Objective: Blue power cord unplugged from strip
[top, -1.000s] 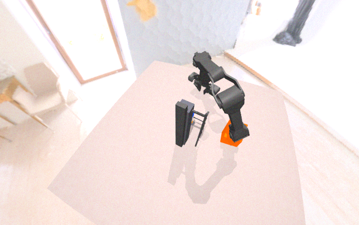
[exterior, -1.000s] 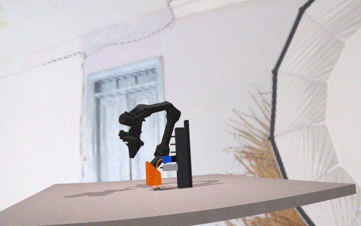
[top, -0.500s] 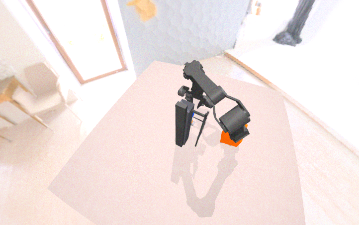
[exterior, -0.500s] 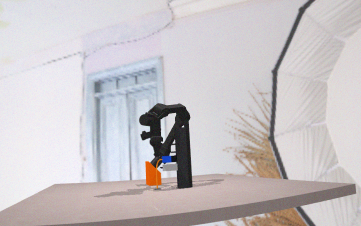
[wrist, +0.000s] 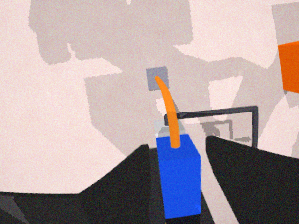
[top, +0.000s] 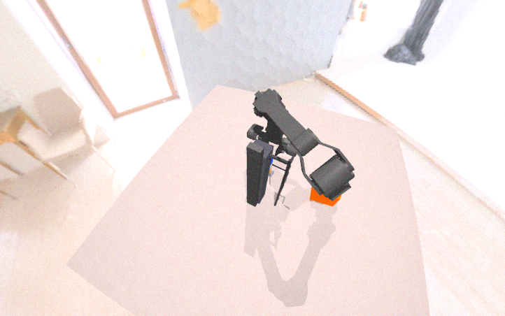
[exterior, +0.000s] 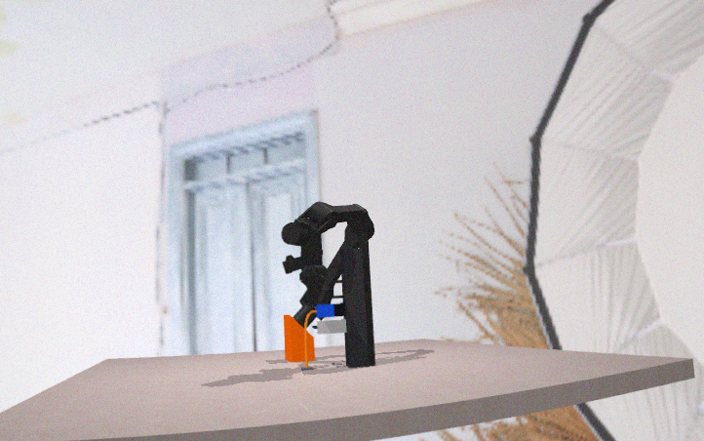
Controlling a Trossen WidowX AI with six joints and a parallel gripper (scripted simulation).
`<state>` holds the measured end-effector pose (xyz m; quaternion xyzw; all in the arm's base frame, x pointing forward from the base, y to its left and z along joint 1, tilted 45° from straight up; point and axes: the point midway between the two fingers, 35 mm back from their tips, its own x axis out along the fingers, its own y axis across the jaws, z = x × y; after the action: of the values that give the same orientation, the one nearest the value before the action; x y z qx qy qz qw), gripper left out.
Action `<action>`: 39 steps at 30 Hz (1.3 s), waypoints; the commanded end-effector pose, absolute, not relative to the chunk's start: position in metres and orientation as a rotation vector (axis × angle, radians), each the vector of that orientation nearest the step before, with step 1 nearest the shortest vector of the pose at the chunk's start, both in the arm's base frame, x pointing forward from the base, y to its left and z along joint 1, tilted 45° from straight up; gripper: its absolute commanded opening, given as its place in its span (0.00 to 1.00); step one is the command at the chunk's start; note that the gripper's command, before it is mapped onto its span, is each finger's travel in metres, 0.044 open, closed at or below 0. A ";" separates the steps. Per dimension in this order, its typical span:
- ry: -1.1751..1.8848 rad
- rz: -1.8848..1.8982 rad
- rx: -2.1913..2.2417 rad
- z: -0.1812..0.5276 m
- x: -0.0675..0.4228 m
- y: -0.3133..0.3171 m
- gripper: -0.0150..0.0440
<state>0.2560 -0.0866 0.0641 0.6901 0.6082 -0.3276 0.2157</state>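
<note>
The power strip (top: 254, 175) (exterior: 359, 311) is a tall dark block standing upright on the table. The blue plug (exterior: 325, 310) (wrist: 180, 185) sits low on the strip's side, against a short black piece. Its orange cord (exterior: 306, 338) (wrist: 170, 106) bends down to a small grey square on the table. My gripper (wrist: 177, 148) is partly open, with one dark finger on each side of the plug. In the wrist view the left finger is close beside the plug, and a gap shows between plug and right finger. The arm hides most of this in the top view.
An orange block (top: 324, 199) (exterior: 298, 340) (wrist: 290, 66) stands by the arm's base. A thin black frame (top: 282, 184) (wrist: 219, 112) stands out beside the strip. A light grey box (exterior: 331, 326) is just below the plug. The table's edge (exterior: 597, 397) shows in the exterior view.
</note>
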 end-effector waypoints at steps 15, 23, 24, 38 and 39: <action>1.680 -0.904 1.919 0.077 0.258 -0.073 0.53; 1.686 -0.906 1.913 0.071 0.259 -0.068 0.48; 1.686 -0.906 1.913 0.071 0.259 -0.068 0.44; 1.685 -0.907 1.913 0.069 0.258 -0.070 0.25; 1.685 -0.907 1.913 0.069 0.258 -0.071 0.25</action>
<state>0.2588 -0.0674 0.0708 0.6902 0.6088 -0.3266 0.2152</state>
